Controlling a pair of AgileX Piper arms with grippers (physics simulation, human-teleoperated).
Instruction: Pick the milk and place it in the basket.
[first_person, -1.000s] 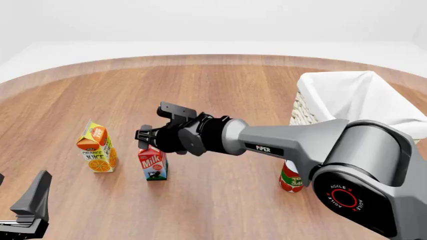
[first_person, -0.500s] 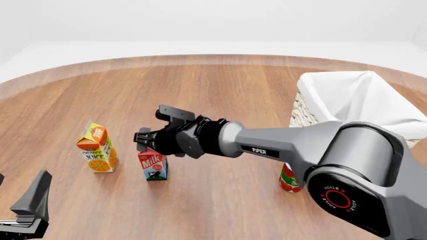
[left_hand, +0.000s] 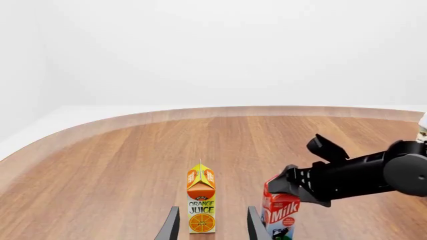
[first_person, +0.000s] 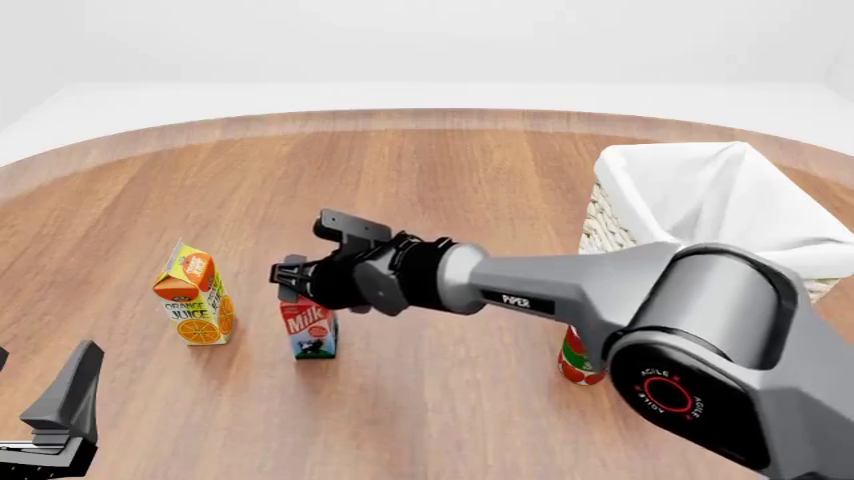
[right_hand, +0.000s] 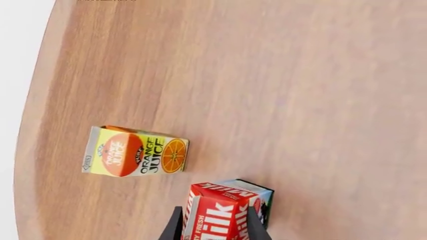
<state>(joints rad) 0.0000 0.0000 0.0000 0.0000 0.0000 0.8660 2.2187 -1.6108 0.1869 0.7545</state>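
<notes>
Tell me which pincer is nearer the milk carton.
Right. The right pincer sits at the milk carton's top, a finger on either side in its wrist view. The left pincer hangs low at the near table edge, well off to the carton's left.

The brown worktop (first_person: 441, 180) showed smooth, faintly sheened wood grain. The red-topped milk carton (first_person: 311, 332) and orange-yellow juice carton (first_person: 195, 295) looked like printed, slightly glossy card. The squarish white basket (first_person: 603, 222) was rough wicker with matt cloth lining. The right arm's black tool (first_person: 296, 283) looked matt plastic.
</notes>
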